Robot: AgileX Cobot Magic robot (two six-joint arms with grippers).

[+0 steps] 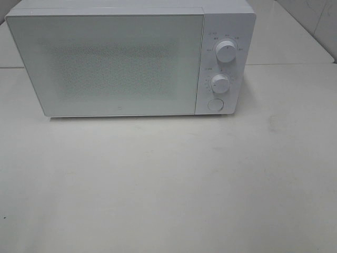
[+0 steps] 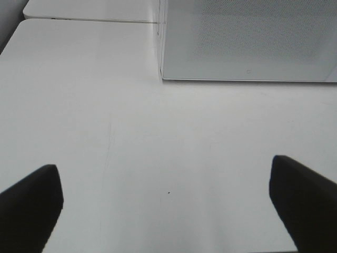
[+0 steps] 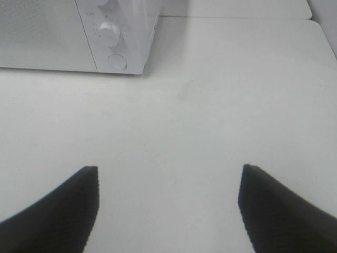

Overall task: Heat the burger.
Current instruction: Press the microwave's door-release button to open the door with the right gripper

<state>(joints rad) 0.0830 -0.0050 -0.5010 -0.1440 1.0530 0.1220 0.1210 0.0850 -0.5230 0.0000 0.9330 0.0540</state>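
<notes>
White microwave (image 1: 121, 63) stands at the back of the pale table (image 1: 168, 190) in the high view. Its door (image 1: 105, 63) is shut and frosted, and nothing can be read through it. The panel at the door's right carries an upper knob (image 1: 227, 49), a lower knob (image 1: 220, 83) and a round button (image 1: 215, 104) beneath them. No burger lies on the table in this view, and no arm shows. Left wrist view: the left gripper (image 2: 163, 176) has its fingers spread wide with only bare table between them, so it grasps nothing; the microwave's front corner is ahead, well apart. Right wrist view: the right gripper (image 3: 168, 174) is likewise spread and empty, facing the panel end of the microwave, also well apart. The burger appears in none of the three views, so it cannot be told whether it sits behind the shut door or somewhere off frame. Judged progress, two readings: either the burger is already loaded and the door closed, leaving only the knob setting, or nothing has begun and fetching, opening, loading, closing and setting all remain. The pictures do not settle which.
</notes>
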